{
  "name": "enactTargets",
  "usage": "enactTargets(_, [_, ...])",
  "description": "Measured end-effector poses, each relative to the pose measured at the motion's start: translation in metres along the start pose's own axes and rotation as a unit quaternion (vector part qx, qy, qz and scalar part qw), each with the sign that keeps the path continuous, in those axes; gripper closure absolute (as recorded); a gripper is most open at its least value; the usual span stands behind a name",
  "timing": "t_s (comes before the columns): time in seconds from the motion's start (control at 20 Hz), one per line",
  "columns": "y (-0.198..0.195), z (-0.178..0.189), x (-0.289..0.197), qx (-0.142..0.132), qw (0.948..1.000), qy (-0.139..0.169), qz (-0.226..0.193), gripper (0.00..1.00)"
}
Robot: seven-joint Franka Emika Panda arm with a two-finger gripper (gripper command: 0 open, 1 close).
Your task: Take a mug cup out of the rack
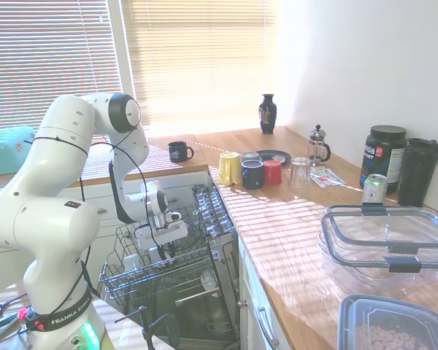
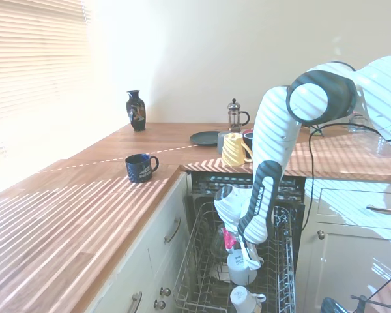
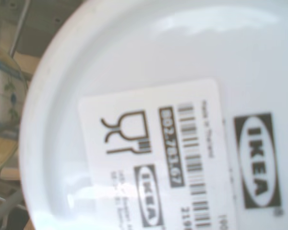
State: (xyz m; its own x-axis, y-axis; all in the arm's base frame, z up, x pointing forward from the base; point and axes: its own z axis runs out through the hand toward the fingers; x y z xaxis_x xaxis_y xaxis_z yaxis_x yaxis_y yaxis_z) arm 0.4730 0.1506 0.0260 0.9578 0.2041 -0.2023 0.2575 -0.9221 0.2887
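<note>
Pincer (image 2: pixel 251 257) of the white robot arm is lowered into the rack (image 2: pixel 202 274), the pulled-out dark wire dishwasher basket, and sits right at the mug cup (image 2: pixel 240 267), a small glossy white mug standing upside down among the tines. Whether its fingers are spread or closed on the mug cannot be told; neither outside view shows them clearly. Seen from the wrist, the mug's white base (image 3: pixel 182 120) fills nearly everything, showing a barcode sticker and an IKEA stamp, so the pincer is very close above it. A second white mug (image 2: pixel 246 300) lies in the rack just nearer the basket's front end. Judging by this, the reach looks finished, while the mug remains seated in the rack: making sure of the grip, lifting clear of the tines and setting down outside are all left.
</note>
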Motion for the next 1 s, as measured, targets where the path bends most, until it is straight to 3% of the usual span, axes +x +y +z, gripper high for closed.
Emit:
enactTargets(0.45, [0.0, -0.014, -0.002, 0.0, 1.0, 0.005, 0.0, 1.0])
enactTargets(1.0, [-0.017, -0.095, -0.033, 0.025, 0.9984, 0.048, 0.019, 1.0])
